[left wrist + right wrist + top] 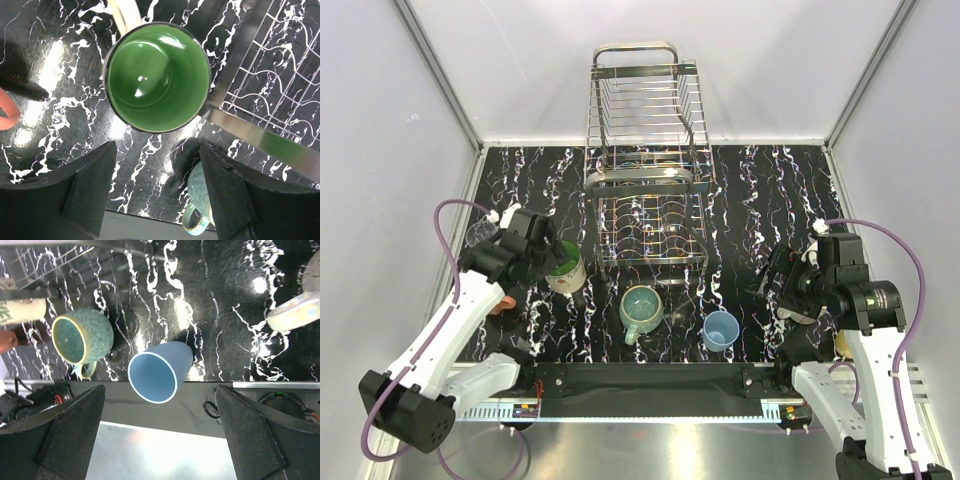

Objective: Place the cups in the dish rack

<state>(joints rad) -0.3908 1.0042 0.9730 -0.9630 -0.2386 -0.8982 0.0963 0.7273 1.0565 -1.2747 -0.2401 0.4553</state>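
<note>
Presently the cups stand on the bench (pixel 750 200), outside the rack (pixel 645 150). The green-lined mug (pixel 157 77) is upright just left of the rack's front, the teal mug (pixel 640 308) before it, and the blue tumbler (pixel 720 330) front-right. The left hand (pixel 156 165) hovers over the green-lined mug, fingers spread wide, holding nothing. The right hand (pixel 160 390), right of the rack, likewise gapes and holds nothing.
</note>
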